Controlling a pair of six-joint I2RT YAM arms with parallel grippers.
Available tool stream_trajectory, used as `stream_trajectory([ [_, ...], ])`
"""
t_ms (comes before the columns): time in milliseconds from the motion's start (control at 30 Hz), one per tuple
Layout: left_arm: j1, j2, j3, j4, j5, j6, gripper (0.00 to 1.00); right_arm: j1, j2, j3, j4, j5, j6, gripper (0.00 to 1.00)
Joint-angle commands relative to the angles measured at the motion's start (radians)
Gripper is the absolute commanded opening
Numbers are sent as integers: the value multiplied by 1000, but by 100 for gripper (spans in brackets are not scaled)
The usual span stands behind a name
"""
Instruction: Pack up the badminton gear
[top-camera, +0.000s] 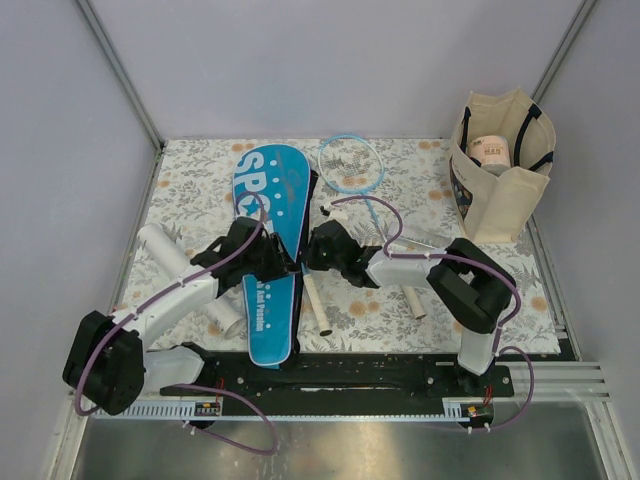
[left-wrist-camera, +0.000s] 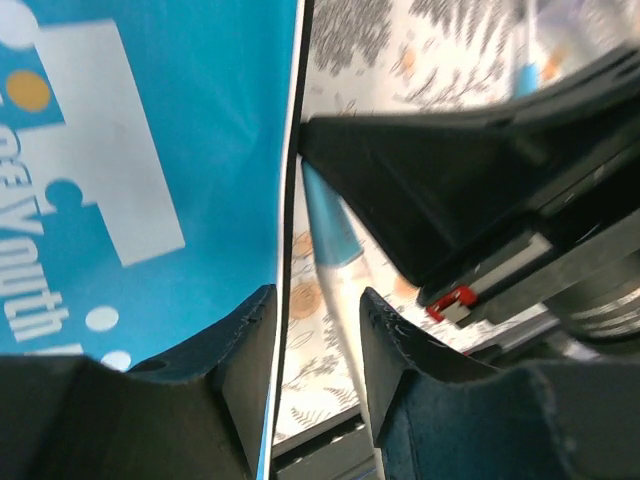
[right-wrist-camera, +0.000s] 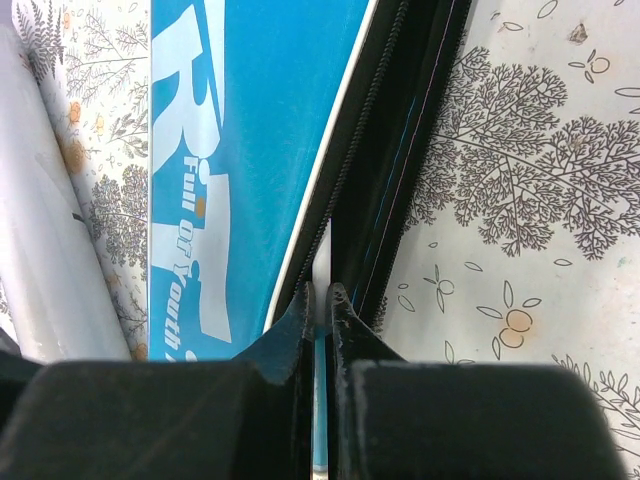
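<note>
though unclear from above, right gripper (right-wrist-camera: 320, 300) pinches racket shaft, left gripper (left-wrist-camera: 318, 340) parted

Blue racket cover (top-camera: 268, 195), top view: large white capitals "SP" on the head, with the rest of the word hidden under the arms. A small white line on the narrow end appears to end in "And Passion"; it is barely legible.

Right wrist view, same cover (right-wrist-camera: 250, 120): "Full Of Youth" in white, beside a large white "R".

Left wrist view, cover (left-wrist-camera: 150, 150): "of Youth", cut off at the frame edge.

Beige tote (top-camera: 500, 190): dark print on the side panel, unreadable.
</note>
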Motion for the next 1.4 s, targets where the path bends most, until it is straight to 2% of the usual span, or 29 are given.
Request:
stream_trajectory([
  [0,-102,-19,54,-178,-204,70,44,0,-4,14,119,24,31,0],
  [167,-172,7,63,-220,-309,49,49,0,-10,10,120,21,32,0],
  [500,-228,100,56,-154,-359,34,52,0,-18,-10,137,21,61,0],
  [567,-234,111,63,-152,-360,34,48,-1,-12,-12,145,19,75,0],
  [600,-234,113,63,-148,-351,35,42,0,-5,-12,149,17,83,0],
  [700,-239,85,62,-137,-327,27,13,0,11,-4,160,25,117,0],
  [767,-240,62,51,-125,-304,15,0,-1,21,1,163,27,133,0],
  [1033,-240,-30,-21,-33,-182,-101,0,0,44,-15,192,94,212,0],
  [1367,-239,-126,-187,188,-86,-322,0,5,103,-18,229,220,382,0],
])
